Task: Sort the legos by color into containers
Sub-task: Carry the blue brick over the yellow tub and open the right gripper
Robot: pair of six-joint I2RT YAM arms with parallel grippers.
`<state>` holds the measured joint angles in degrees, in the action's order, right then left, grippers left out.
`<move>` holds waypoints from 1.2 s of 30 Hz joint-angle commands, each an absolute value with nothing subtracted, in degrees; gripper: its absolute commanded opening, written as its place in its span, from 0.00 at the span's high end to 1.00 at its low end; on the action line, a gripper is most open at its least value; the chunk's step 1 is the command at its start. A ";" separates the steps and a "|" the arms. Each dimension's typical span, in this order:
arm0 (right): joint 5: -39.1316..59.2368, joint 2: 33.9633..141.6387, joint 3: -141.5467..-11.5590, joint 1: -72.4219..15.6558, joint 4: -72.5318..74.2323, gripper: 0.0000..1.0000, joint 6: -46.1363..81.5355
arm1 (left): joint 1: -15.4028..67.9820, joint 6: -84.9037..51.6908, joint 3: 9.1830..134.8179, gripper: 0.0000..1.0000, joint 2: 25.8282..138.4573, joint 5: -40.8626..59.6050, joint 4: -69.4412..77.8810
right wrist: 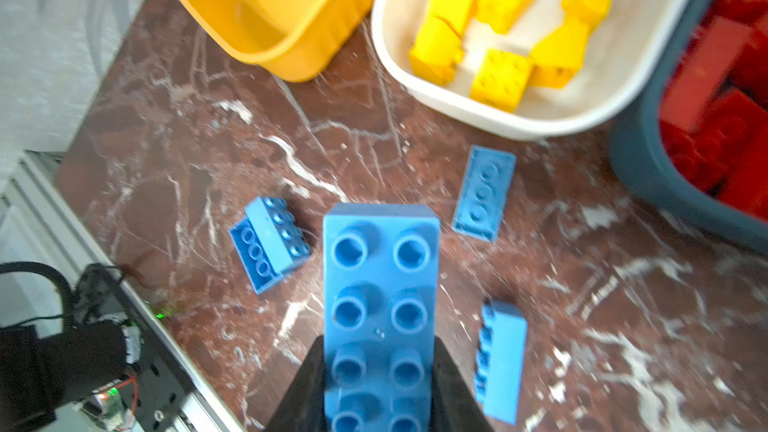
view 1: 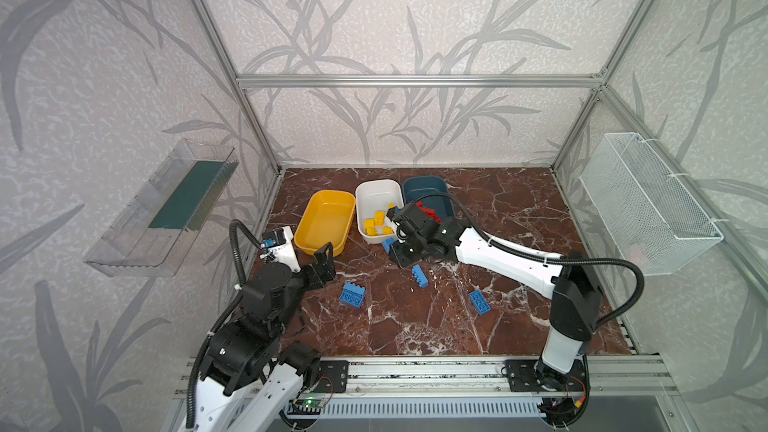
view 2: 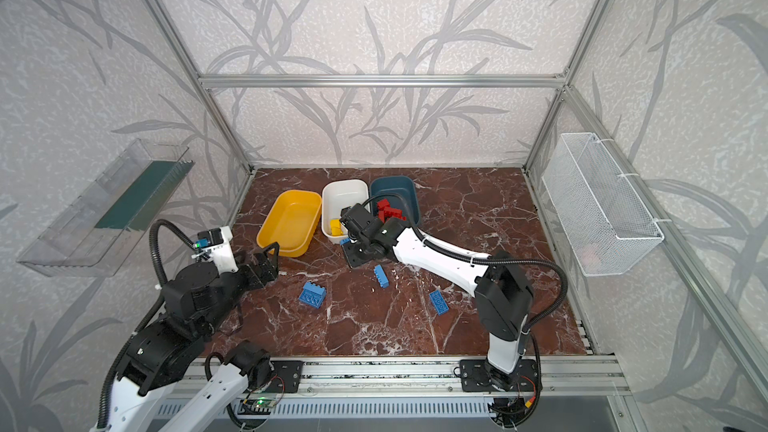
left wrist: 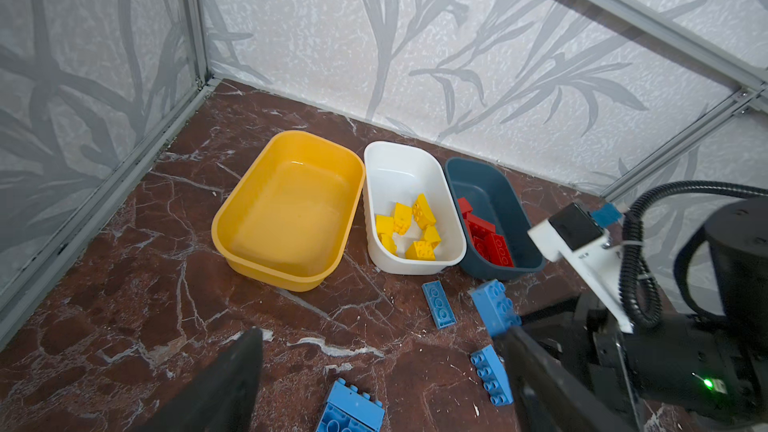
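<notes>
Top view: left gripper (view 1: 325,262) gapes empty beside empty yellow tub (view 1: 326,218), likely reserved for blue.
Left wrist: yellow legos (left wrist: 423,211) in white tub (left wrist: 399,172), red legos (left wrist: 490,243) in teal tub (left wrist: 478,184), toward back edge of bench (left wrist: 124,326).
Right wrist: right gripper (right wrist: 380,351) clamps blue brick (right wrist: 380,259), lifted off bench.

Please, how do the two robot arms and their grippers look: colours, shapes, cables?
Both the left arm and the right arm have smooth white link shells and black joint housings. A black ribbed cable loops along each. The left gripper and the right gripper have black, tapering fingers. Each wrist carries a white camera bracket with a blue part.
</notes>
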<state>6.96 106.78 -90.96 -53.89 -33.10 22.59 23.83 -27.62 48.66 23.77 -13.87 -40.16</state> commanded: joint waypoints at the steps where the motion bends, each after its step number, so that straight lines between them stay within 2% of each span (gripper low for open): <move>1: 15.95 112.50 -96.83 -54.14 -34.17 0.78 20.07 | 23.84 -28.45 47.87 0.10 22.13 -16.84 -38.27; 5: 19.94 119.15 -103.71 -54.22 -29.14 0.78 22.29 | 23.91 -28.70 48.00 0.10 22.59 -17.07 -38.63; 12: 19.13 128.56 -114.79 -55.84 -21.45 0.79 25.66 | 23.92 -28.61 47.95 0.10 22.44 -17.58 -38.75; 18: 17.23 140.09 -131.29 -56.90 -24.46 0.79 26.94 | 23.93 -28.70 48.14 0.10 22.57 -18.07 -39.03; 23: 15.81 153.06 -151.96 -57.68 -32.70 0.78 27.86 | 24.04 -28.73 48.16 0.10 22.59 -18.27 -39.18; 25: 15.19 156.19 -156.62 -57.70 -34.00 0.75 28.63 | 24.00 -28.73 48.12 0.10 22.68 -18.42 -39.29; 28: 13.80 156.31 -155.93 -57.70 -32.31 0.71 28.78 | 24.05 -28.69 48.14 0.10 22.85 -18.40 -39.37; 32: 12.35 153.65 -150.58 -57.63 -28.94 0.52 28.24 | 24.07 -28.74 48.08 0.10 23.15 -18.41 -39.38; 36: 11.74 152.50 -150.14 -57.36 -29.63 0.42 26.92 | 24.04 -28.74 48.16 0.10 23.53 -18.52 -39.47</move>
<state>12.97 155.96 -150.52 -57.43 -30.00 28.03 23.88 -28.27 48.36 22.90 -17.08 -39.77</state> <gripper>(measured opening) 0.572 0.905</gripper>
